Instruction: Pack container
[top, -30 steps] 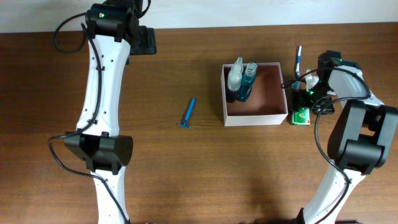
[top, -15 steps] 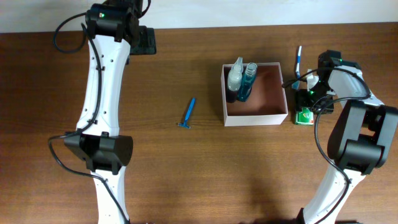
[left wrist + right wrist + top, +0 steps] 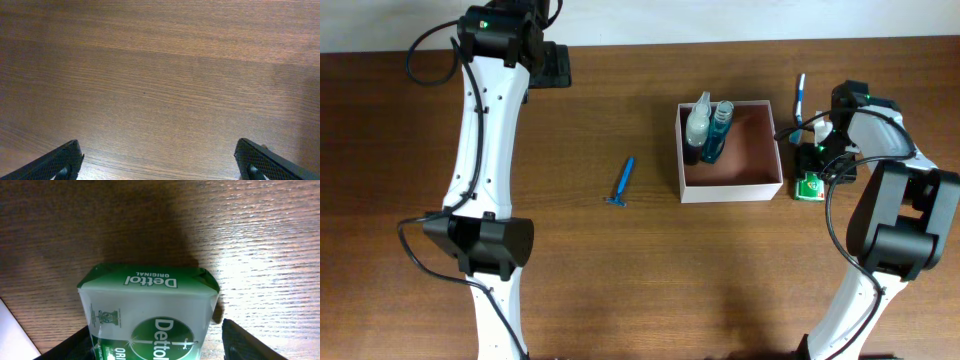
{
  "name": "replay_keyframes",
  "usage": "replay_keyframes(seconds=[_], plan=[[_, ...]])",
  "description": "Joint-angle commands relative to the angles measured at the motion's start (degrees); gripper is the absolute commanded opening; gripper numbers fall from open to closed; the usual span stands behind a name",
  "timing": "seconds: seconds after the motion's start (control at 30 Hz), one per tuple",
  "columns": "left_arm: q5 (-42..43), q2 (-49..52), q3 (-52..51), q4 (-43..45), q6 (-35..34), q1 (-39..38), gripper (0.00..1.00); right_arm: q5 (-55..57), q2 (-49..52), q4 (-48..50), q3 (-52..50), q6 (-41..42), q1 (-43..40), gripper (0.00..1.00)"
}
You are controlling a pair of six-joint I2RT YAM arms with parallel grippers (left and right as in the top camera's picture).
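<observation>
Barely a twitch to report: the green packet has shuffled a touch to the right on the desk, and the right claw has drawn in from a wider stance to sit either side of it. Everything else stays put.

Sweeping from the left: the left claw hangs at the far left with its fingers spread wide over bare wood, carrying nothing. Next comes the blue razor, flat on the desk and well apart from the box, not yet packed.

Right of centre sits the container. A clear spray bottle and a blue bottle rest side by side in its far-left corner, and the rest of the reddish-brown floor is free. Past its far-right corner lies a thin blue-and-white stick, probably a toothbrush.

Then the action: the packet lies just beside the container's near-right corner, outside it. From the right wrist it is flat on the wood with a dark finger on each flank. Whether they actually pinch it I cannot tell.

My read: the pickup is in hand, and that narrowing is the bid for a grip. If it holds, a lift and a short carry left over the white wall follow. The glossy wrapper could slip.
</observation>
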Motion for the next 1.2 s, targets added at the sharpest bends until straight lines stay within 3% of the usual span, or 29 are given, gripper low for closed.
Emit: replay_keyframes(seconds=[0.0, 0.7, 1.17], plan=[[-0.6, -0.3, 0.0, 0.1, 0.3, 0.1, 0.99, 0.9, -0.5, -0.1, -0.6, 0.6, 0.1, 0.71], [-0.6, -0.3, 0.0, 0.1, 0.3, 0.1, 0.99, 3.0, -0.5, 0.8, -0.6, -0.7, 0.2, 0.68], [-0.6, -0.3, 0.0, 0.1, 0.3, 0.1, 0.99, 3.0, 1.7, 1.5, -0.6, -0.7, 0.2, 0.60]])
